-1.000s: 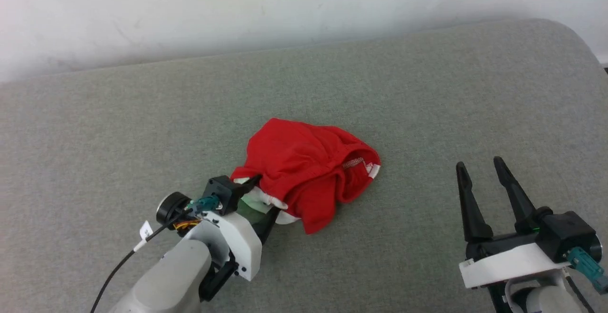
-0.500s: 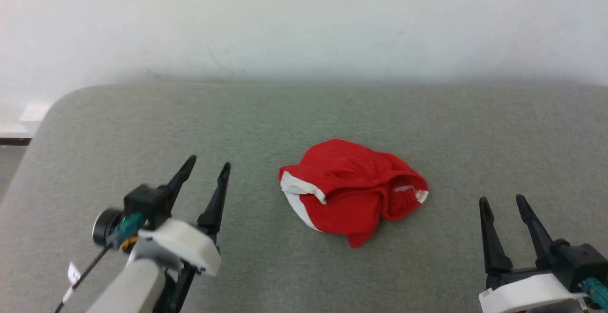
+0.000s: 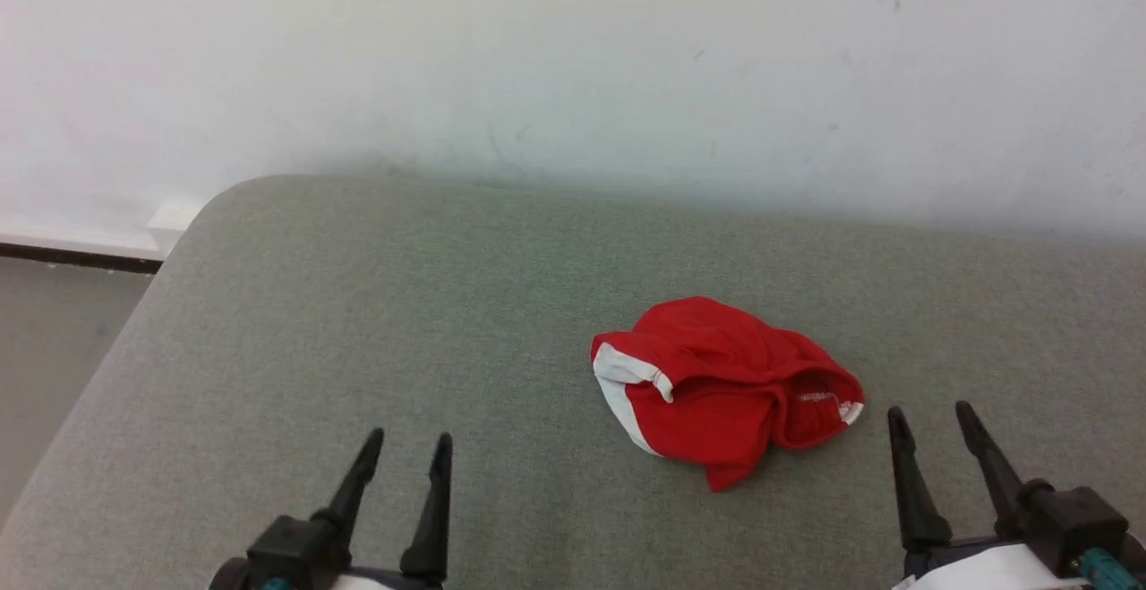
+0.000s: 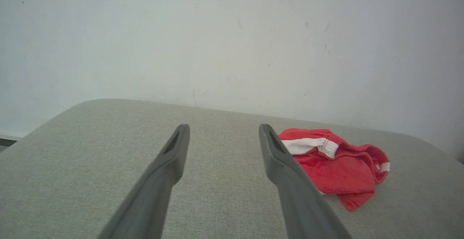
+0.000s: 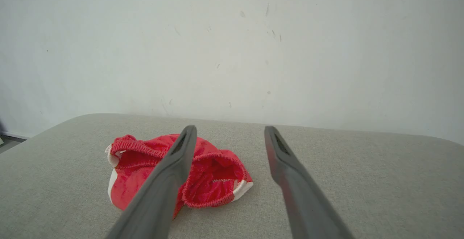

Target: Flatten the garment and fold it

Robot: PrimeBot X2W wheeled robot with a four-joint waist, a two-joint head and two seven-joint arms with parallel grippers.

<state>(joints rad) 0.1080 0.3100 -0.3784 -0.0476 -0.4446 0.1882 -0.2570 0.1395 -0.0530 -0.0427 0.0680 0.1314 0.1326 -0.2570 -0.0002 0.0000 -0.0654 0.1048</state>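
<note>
1. Two open grippers and one crumpled heap: that is where trouble could start. The garment [image 3: 725, 384] is bunched up. A pinch may catch two layers at once, and then it would not spread flat.
2. Its cloth looks thin and soft. I think it could slip out of the fingers. The whole heap could also just slide along the grey cushion [image 3: 358, 303] when pulled.
3. Its white stripe and its edges are partly tucked under red folds. A grab at the wrong edge could twist it more.
4. The left gripper [image 3: 410, 436] has its two fingers apart and holds nothing. It sits at the near left, well apart from the garment. That is a long reach, and it may bump the heap on the way.
5. The right gripper [image 3: 928, 409] also has its fingers apart and holds nothing. It sits at the near right. The garment is near it, a bit to its left and a bit farther away, not touching.
6. The garment lies right of the middle of the cushion. It is between the two grippers from left to right, closer to the right one, and well short of the white wall [image 3: 537, 53].
</note>
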